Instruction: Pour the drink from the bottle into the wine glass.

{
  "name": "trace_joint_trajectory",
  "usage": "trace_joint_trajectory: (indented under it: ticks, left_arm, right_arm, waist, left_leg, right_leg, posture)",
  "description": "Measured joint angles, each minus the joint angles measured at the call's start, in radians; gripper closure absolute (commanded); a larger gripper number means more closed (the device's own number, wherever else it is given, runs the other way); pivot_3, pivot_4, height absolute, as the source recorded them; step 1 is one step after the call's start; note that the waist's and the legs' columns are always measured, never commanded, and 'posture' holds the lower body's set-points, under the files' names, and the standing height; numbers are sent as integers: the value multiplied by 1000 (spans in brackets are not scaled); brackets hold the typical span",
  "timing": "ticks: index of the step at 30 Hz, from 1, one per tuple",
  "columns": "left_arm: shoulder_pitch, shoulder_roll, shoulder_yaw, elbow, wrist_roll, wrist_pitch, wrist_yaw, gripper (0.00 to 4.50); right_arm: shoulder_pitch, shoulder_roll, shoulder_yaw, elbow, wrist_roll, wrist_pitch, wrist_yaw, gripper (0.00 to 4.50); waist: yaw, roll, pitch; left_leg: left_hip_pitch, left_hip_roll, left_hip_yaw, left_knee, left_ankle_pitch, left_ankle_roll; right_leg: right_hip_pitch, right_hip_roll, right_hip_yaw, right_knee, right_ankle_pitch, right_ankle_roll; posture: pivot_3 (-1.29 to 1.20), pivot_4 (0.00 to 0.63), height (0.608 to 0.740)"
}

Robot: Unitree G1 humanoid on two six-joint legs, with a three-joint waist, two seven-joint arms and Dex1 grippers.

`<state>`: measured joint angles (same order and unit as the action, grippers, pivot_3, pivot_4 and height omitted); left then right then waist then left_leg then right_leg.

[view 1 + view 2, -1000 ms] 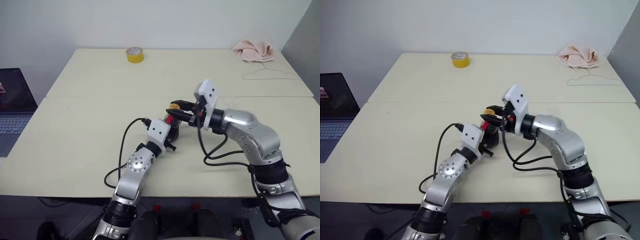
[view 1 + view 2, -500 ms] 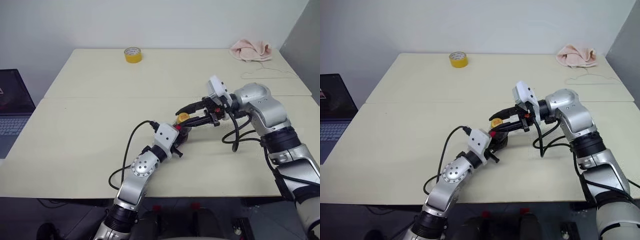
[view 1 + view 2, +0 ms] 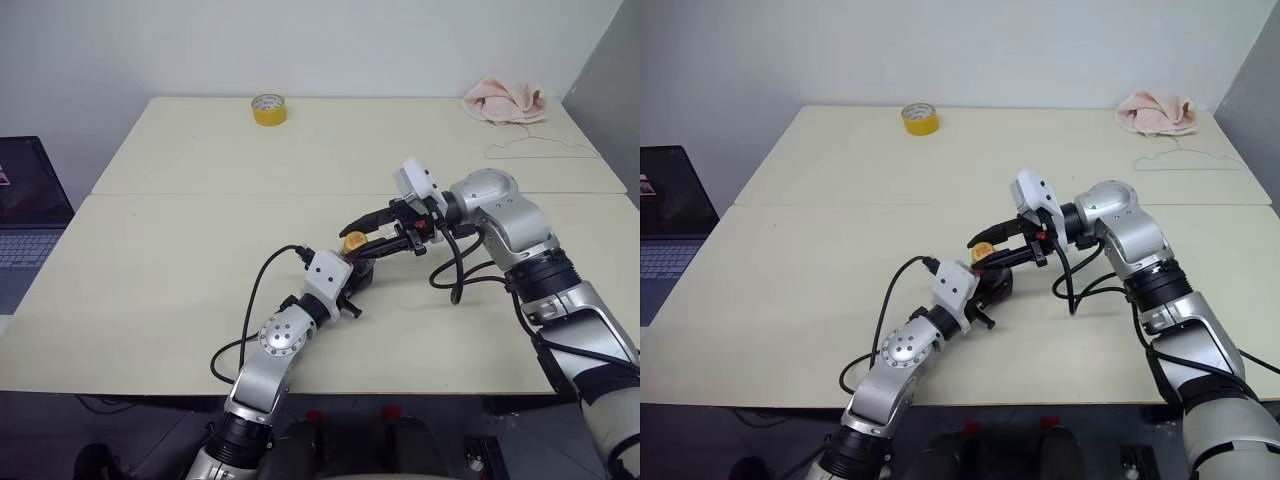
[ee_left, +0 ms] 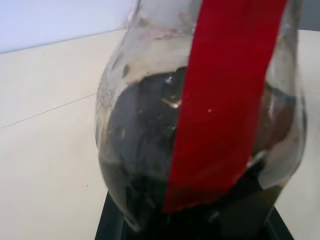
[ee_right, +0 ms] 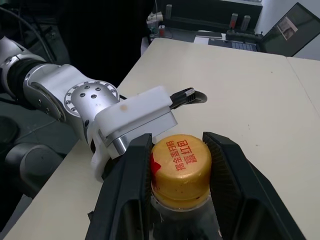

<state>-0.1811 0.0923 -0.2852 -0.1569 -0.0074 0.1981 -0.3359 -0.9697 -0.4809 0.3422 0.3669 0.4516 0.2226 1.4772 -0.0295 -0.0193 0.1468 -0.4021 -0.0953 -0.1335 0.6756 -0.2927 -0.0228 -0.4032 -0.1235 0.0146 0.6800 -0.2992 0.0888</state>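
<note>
My left gripper (image 3: 353, 276) is shut on the body of the small clear bottle (image 4: 150, 90) and holds it upright just above the table (image 3: 180, 260). The dark drink (image 4: 142, 150) fills the lower body behind a red label strip (image 4: 220, 100). My right gripper (image 5: 178, 143) reaches in from the right. Its two black fingers (image 5: 131, 180) press against either side of the yellow-orange cap (image 5: 181, 161). The wine glass is out of view.
A yellow tape roll (image 3: 269, 109) sits at the far left of the table. A pink cloth (image 3: 505, 101) and a thin wire hanger (image 3: 540, 150) lie at the far right. A laptop (image 3: 25, 215) stands off the table's left side.
My right arm has lifted its elbow and swung its wrist round, with the fingers staying at the cap. The left gripper and bottle have moved slightly. The camera has barely shifted.
</note>
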Motion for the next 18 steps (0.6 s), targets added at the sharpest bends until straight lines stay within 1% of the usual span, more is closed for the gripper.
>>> trace_joint_trajectory:
  ticks: [4, 6, 7, 12, 18]
  left_arm:
    - [-11, -4, 19, 1, 0, 8, 6, 3625]
    - [-24, -6, 27, 11, 0, 15, 14, 3625]
    - [-29, -9, 29, 11, 0, 15, 16, 3625]
    - [-32, -17, 28, 11, 0, 15, 17, 3628]
    - [-32, -41, 49, 11, -24, 36, 22, 3628]
  right_arm:
    - [2, 23, -51, -10, 3, 58, -4, 827]
    - [2, 38, -56, -34, 5, 72, -4, 109]
    - [3, 47, -59, -43, 5, 80, -6, 0]
    - [10, 53, -115, -58, 4, 100, -51, 0]
    - [24, 98, -257, -109, 8, 135, -288, 0]
  waist:
    - [0, 0, 0]
    - [0, 0, 0]
    - [0, 0, 0]
    - [2, 0, 0]
    - [0, 0, 0]
  left_leg:
    - [0, 0, 0, 0, 0, 0]
    - [0, 0, 0, 0, 0, 0]
    - [0, 0, 0, 0, 0, 0]
    - [-1, -1, 0, 0, 0, 0]
    - [-1, 0, 0, 0, 0, 0]
  right_leg:
    - [-1, 0, 0, 0, 0, 0]
    - [-1, 0, 0, 0, 0, 0]
    - [-1, 0, 0, 0, 0, 0]
    - [-1, 0, 0, 0, 0, 0]
    - [-1, 0, 0, 0, 0, 0]
  posture:
    - [0, 150, 740]
    - [0, 150, 740]
    - [0, 150, 740]
    - [0, 150, 740]
    - [0, 150, 740]
